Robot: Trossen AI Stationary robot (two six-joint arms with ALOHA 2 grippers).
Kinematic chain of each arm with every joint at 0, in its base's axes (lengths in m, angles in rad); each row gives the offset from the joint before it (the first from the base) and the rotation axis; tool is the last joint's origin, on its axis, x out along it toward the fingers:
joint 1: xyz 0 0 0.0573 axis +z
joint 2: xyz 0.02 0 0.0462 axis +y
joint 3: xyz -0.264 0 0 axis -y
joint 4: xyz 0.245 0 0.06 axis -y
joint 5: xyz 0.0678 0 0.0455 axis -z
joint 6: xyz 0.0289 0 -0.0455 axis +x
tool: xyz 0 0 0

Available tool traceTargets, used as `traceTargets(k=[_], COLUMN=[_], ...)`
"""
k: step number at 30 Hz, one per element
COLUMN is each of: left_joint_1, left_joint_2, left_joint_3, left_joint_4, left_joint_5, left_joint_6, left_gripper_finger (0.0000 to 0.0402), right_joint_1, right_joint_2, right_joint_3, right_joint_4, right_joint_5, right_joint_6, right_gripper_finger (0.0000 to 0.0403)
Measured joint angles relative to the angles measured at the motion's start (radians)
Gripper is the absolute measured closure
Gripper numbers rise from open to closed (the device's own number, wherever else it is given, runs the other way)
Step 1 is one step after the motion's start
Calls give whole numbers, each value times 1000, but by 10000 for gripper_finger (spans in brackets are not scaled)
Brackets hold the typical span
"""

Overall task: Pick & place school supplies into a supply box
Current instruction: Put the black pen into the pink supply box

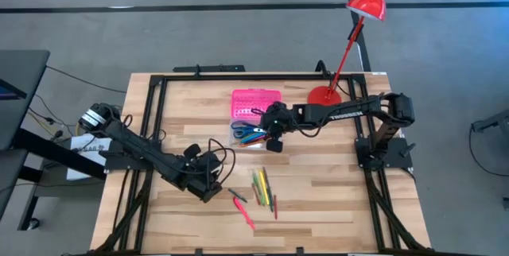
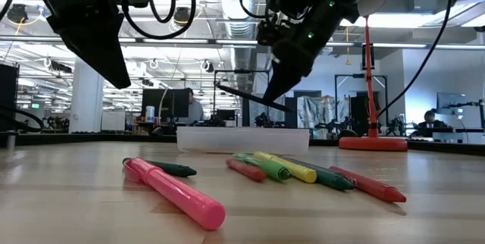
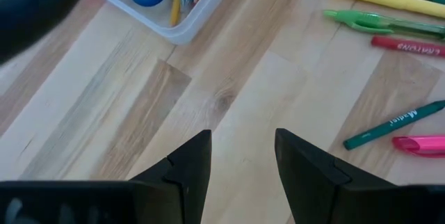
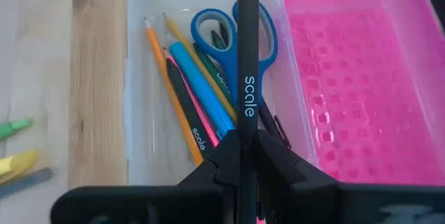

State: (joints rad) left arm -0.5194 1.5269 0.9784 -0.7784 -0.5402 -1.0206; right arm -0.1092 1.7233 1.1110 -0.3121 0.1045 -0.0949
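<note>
The supply box's clear base (image 4: 139,78) holds blue scissors (image 4: 215,29), an orange pencil and several pens; its pink lid (image 4: 361,78) lies open beside it. My right gripper (image 4: 247,140) hovers over the base (image 1: 248,134), shut on a black pen (image 4: 247,43). On the table nearer the front lie a pink marker (image 2: 178,191), a green one (image 2: 170,169) and a bunch of yellow, green and red ones (image 1: 264,188). My left gripper (image 3: 243,161) is open above bare wood, left of those markers (image 1: 213,191). My right gripper pinches the black pen between its two fingers (image 4: 222,156), just behind the white "scale" print (image 4: 249,99). The pen sticks out forward past the fingertips, over the scissors. It is lifted clear above the box, sloping slightly (image 2: 242,96).
A red desk lamp stands on its round base (image 1: 324,95) right of the pink lid, its arm leaning over the table's far right corner. Black frame rails run along the table's edges (image 1: 151,113). Bare wood lies between the box and the loose markers.
</note>
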Motion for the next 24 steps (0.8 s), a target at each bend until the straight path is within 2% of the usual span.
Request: traceTargets(k=[7, 15, 24], left_joint_1=[0, 0, 0], left_joint_2=[0, 0, 0], left_joint_3=[0, 0, 0], left_joint_4=[1, 1, 0], left_joint_5=[-12, -25, -25], left_joint_6=[0, 4, 4], left_gripper_finger=[247, 247, 247], right_joint_1=[1, 1, 1], right_joint_2=[0, 0, 0], right_joint_3=[0, 0, 0], right_joint_4=[7, 24, 36], right_joint_5=[-3, -26, -28], right_joint_6=[-112, -123, -124], right_gripper_finger=[380, 376, 335])
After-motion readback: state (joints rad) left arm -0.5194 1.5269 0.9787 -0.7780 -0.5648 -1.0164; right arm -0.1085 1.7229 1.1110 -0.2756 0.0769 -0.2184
